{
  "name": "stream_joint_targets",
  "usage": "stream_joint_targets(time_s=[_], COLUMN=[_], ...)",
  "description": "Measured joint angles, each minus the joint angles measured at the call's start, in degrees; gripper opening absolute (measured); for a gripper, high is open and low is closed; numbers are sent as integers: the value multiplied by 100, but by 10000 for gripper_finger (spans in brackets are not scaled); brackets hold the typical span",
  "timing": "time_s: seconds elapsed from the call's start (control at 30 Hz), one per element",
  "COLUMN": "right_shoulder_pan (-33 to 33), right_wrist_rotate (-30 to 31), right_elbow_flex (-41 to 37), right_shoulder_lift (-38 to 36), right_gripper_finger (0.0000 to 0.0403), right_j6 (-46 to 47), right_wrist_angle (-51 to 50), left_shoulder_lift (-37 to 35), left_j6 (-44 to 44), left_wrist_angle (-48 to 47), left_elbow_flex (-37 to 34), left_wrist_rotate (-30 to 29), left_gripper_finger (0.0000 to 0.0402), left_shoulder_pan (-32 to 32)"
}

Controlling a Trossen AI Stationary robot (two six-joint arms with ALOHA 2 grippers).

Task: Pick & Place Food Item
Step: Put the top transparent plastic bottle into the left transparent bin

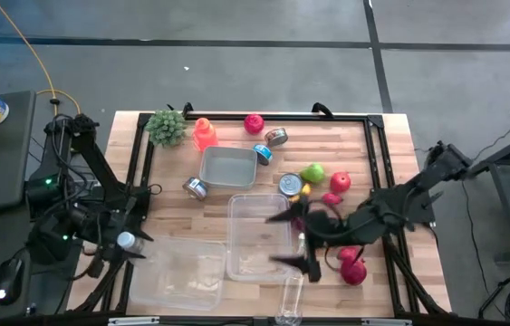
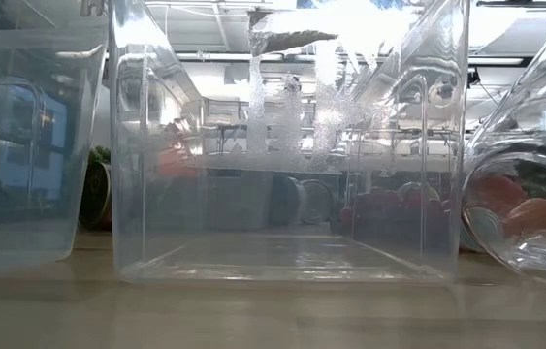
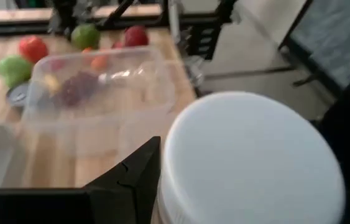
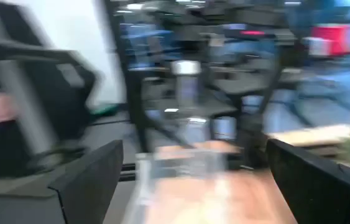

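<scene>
My left gripper [image 1: 126, 244] hangs over the table's left edge, shut on a clear bottle whose flat white top fills the left wrist view. In the high view the bottle [image 1: 126, 241] shows beside the near-left clear tub [image 1: 178, 272]. My right gripper [image 1: 296, 239] stands open above the right wall of the middle clear tub [image 1: 256, 237]. Its two fingers are wide apart in the right wrist view, and nothing is between them [image 4: 202, 186]. My left gripper pinches the bottle between its two fingers, by its round side [image 3: 165, 180] just below the white top. One dark finger [image 3: 131, 180] shows against that side; the bottle hides the other. The bottle is lifted clear of the table.
Red and green fruit [image 1: 340, 182] and small cans [image 1: 291, 185] lie on the table's right half, with more red fruit [image 1: 352, 267] under my right arm. A grey tray [image 1: 228, 167], a green plant [image 1: 167, 127] and an orange bottle [image 1: 204, 133] stand farther back. A clear jar [image 1: 291, 303] lies at the near edge.
</scene>
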Motion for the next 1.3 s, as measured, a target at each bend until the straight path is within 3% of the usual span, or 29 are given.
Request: stream_joint_targets(time_s=[0.13, 0.27, 0.63, 0.83, 1.3], right_shoulder_pan=[-40, -42, -1, 69, 126], right_wrist_rotate=[-971, -1359, -1350, -1355, -1309], right_elbow_flex=[0, -1, -1, -1, 1], right_shoulder_lift=[320, 567, 609, 608, 744], right_gripper_finger=[382, 382, 382, 382, 382], right_j6=[-337, -486, -392, -349, -445], right_wrist_angle=[740, 1404, 2083, 1972, 1751], left_shoulder_lift=[-4, 0, 130, 155, 155], left_j6=[-260, -243, -297, -368, -1067], left_wrist_angle=[-385, -435, -105, 363, 443], left_elbow_flex=[0, -65, -527, -937, -1466], left_wrist_rotate=[-4, -2, -121, -399, -517], left_gripper_finger=[167, 167, 167, 167, 173], left_shoulder_pan=[4, 2, -81, -315, -287])
